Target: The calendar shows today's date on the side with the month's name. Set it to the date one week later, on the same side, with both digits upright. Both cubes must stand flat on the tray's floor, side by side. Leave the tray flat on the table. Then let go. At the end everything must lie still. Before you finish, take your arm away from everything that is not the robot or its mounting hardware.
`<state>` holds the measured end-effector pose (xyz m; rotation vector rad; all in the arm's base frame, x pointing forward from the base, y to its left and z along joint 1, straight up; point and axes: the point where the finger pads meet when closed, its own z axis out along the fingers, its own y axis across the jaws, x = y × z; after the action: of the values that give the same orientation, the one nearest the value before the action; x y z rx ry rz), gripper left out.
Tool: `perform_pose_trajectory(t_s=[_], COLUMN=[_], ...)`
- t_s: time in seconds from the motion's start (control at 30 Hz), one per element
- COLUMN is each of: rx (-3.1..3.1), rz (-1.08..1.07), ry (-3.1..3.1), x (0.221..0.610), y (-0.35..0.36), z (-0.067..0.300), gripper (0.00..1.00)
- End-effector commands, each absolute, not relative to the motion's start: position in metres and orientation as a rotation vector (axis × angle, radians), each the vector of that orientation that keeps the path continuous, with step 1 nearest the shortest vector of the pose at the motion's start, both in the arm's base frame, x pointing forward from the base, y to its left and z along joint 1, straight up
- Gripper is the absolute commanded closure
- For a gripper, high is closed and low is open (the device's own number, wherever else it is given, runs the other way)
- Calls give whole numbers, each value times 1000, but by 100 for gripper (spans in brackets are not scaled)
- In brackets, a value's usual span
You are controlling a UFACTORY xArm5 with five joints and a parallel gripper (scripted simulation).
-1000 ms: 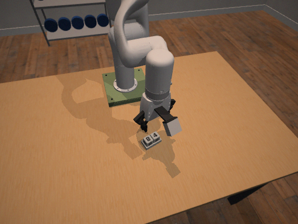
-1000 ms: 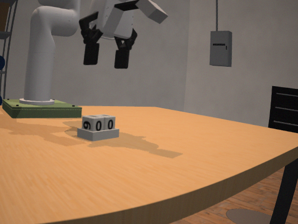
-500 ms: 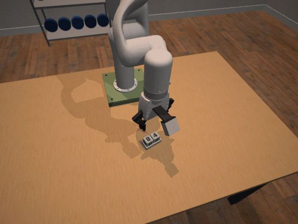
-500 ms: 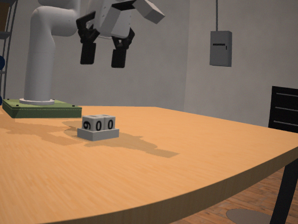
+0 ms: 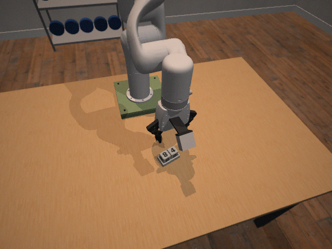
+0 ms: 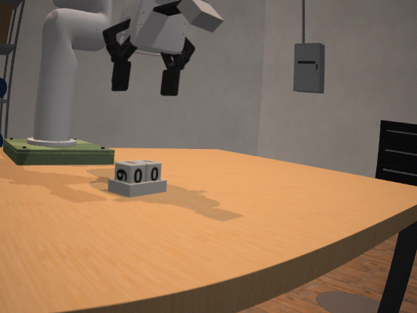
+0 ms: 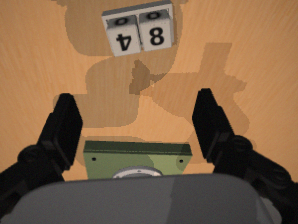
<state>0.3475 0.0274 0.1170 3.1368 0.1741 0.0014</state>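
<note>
The small grey tray (image 5: 163,164) (image 6: 147,189) (image 7: 136,9) stands flat on the table. Two white cubes stand in it side by side. The left cube (image 5: 165,155) (image 6: 129,173) (image 7: 156,36) has an 8 on top, a 0 on its front face and a sideways 6 or 9 on its left end. The right cube (image 5: 172,151) (image 6: 153,172) (image 7: 124,41) has a 4 on top and a 0 in front. The tray's front wall shows no lettering; its back wall, towards the arm's base, is hidden. My gripper (image 5: 172,138) (image 6: 144,92) (image 7: 137,105) is open and empty, high above the table, on the base side of the tray.
The arm's green base plate (image 5: 121,103) (image 6: 86,157) (image 7: 137,151) lies behind the tray. The camera block (image 5: 186,141) (image 6: 201,15) sticks out from the wrist. Shadows of the arm fall around the tray on the wooden table (image 5: 90,185) (image 6: 226,256).
</note>
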Motion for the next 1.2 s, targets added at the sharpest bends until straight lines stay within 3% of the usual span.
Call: perform_pose_trajectory(t_s=[0.0,1.17], rx=[3141,2698], rz=[8,6], ry=[-79,-1616], x=[344,313], y=[32,59], z=[117,110], gripper=[0,0])
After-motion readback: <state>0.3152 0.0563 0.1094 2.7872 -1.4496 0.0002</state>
